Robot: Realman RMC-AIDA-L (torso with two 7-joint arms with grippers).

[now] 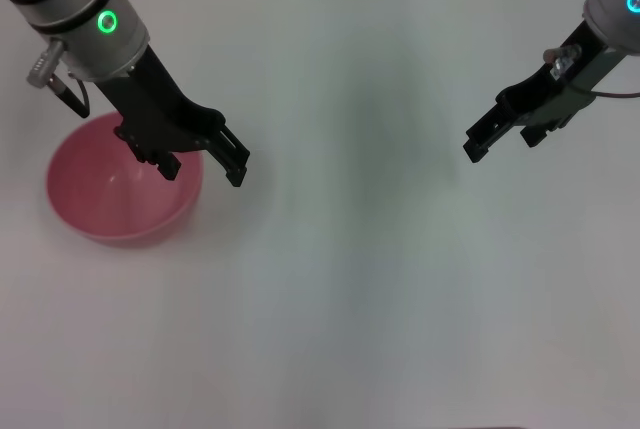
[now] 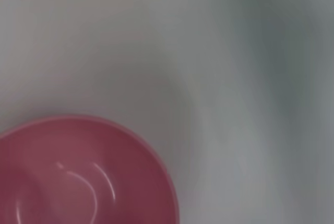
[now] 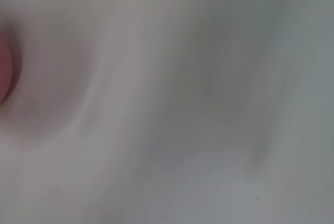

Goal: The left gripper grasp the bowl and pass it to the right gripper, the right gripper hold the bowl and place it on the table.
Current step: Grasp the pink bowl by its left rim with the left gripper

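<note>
Head view: pink bowl (image 1: 124,189) sits upright on the white table (image 1: 360,279), far left side. Left gripper (image 1: 205,167) w/ green ring hangs over the bowl's right rim, fingers spread apart, one over the bowl's inside edge, the other out past the rim to the right; nothing between them. Contact w/ rim: can't tell. Right gripper (image 1: 500,136) w/ cyan ring hovers over bare table at far right, well apart from bowl; fingers look parted, holding nothing.

Left wrist view adds the bowl (image 2: 78,177) interior: glossy, curved highlights, nothing inside; no fingers seen there. Right wrist view: blurred table, just a pink sliver of bowl (image 3: 4,75) at one edge.
</note>
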